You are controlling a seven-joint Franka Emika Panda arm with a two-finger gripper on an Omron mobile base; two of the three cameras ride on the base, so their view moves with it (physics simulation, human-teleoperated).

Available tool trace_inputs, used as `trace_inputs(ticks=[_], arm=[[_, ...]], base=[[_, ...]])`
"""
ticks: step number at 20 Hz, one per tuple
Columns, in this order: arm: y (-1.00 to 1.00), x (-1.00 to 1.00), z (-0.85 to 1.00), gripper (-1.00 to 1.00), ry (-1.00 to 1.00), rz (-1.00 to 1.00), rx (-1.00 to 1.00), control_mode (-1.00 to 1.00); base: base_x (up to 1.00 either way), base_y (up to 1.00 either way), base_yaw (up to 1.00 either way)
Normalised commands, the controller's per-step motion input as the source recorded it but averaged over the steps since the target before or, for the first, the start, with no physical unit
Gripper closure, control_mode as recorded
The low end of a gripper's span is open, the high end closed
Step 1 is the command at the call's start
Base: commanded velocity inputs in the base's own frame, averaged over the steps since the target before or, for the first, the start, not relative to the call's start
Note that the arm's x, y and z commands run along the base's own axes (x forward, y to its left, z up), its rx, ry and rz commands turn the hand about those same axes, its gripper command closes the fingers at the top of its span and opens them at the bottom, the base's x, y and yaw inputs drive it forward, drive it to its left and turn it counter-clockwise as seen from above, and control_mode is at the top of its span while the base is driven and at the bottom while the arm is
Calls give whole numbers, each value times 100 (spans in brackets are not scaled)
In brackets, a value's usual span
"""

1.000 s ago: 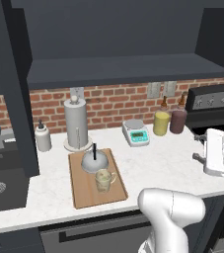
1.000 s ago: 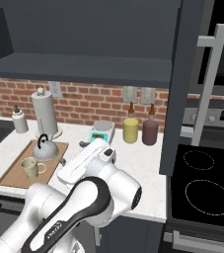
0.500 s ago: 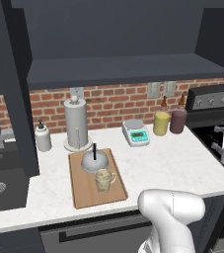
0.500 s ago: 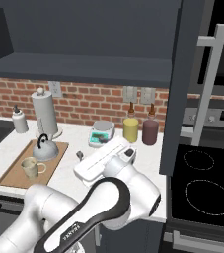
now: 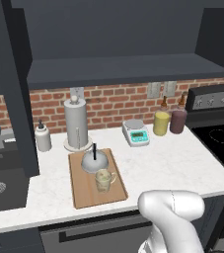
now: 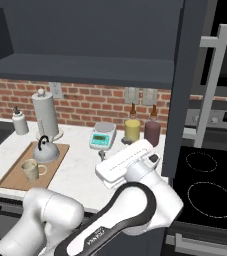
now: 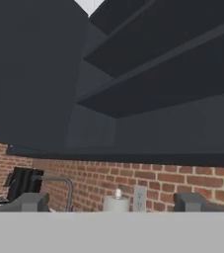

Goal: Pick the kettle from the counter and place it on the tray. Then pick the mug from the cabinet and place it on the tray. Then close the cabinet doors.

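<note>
Working from the left, the kettle (image 5: 94,162) is already sitting on the far end of the tray (image 5: 81,190), with the mug (image 5: 103,180) standing just in front of it on the same board, so both placements are looking done and the step in hand is shutting the cabinet doors. The left door (image 5: 15,89) is standing swung out over the sink end of the counter (image 5: 168,165), its panel edge-on to the left base camera; further right, the right door (image 6: 187,85) is hanging open in front of the stove, its long silver bar handle (image 6: 211,85) facing the room. To close them well, the arm is better off going to the outer face of one panel near its free edge, away from the hinge, and pushing in a steady arc until the panel is lying flush with the cabinet (image 5: 118,39), then doing the other; a flat push is safer than pinching the bar. It should be staying high enough to clear the paper-towel roll (image 5: 76,123) and the things on the tray. The claw (image 7: 111,202) is spread fully wide, holding nothing and touching nothing, its two tips pointing up toward the cabinet's dark shelf and underside.
</note>
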Motion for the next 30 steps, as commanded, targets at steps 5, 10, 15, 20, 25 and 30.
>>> trace_inputs(ticks=[5, 10, 15, 20, 25, 30], arm=[[-25, 0, 1, -100, -4, -4, 11, -100], [-34, 0, 6, -100, -9, -1, 15, -100], [-47, 0, 21, -100, -18, 0, 16, -100], [-52, 0, 42, -100, -12, 0, 11, -100], [-43, 0, 28, -100, -3, 0, 1, -100], [-31, 0, 3, -100, 0, 0, 0, -100]], base=[[0, 0, 0], [0, 0, 0], [0, 0, 0], [0, 0, 0], [0, 0, 0], [0, 0, 0]])
